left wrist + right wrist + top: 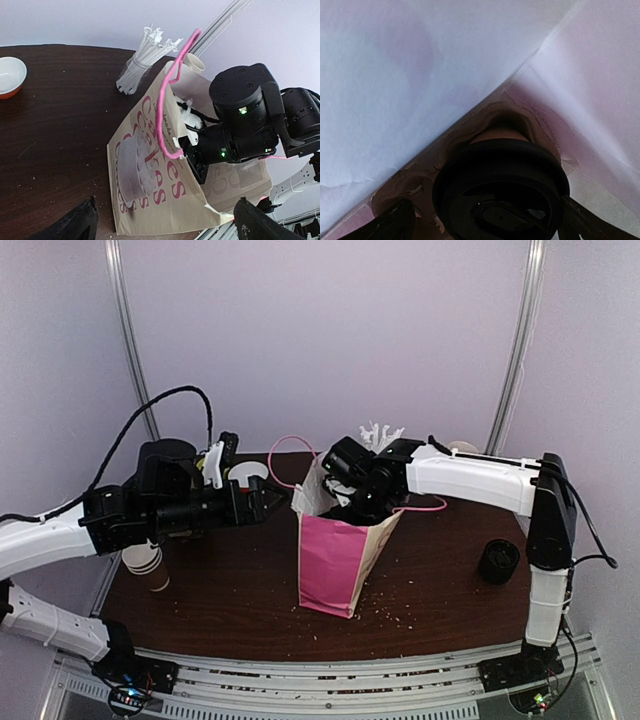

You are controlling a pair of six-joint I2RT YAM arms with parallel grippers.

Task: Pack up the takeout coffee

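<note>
Table: dark brown top, pale crumbs scattered near the bag's foot.
Paper bag: stands upright mid-table with its mouth open. It has a pink side, and its tan face carries pink lettering that is creased and only partly legible. Thin pink handles loop above the rim.
Cup stack: sits left of the bag, its top hidden under the left arm.
Lid stack: squat black cylinder right of the bag, beside the right arm's upright link.
Left gripper: level with the bag's rim and just to its left. Its fingers are spread wide with nothing between them, and only the tips show in the wrist view.
Right gripper: reaches down into the bag's mouth. From above the fingers are hidden by the bag wall. They are spread wide.
Takeout coffee: inside the bag, its black lid between the right fingers. One finger stands visibly clear of it. I cannot tell whether the other touches. Little of the brown cup body shows, and its tilt is unclear.
Bowl: white inside, orange rim, toward the back left, cut off by the frame edge.
Straw jar: clear, holding wrapped white straws, behind the bag.
</note>
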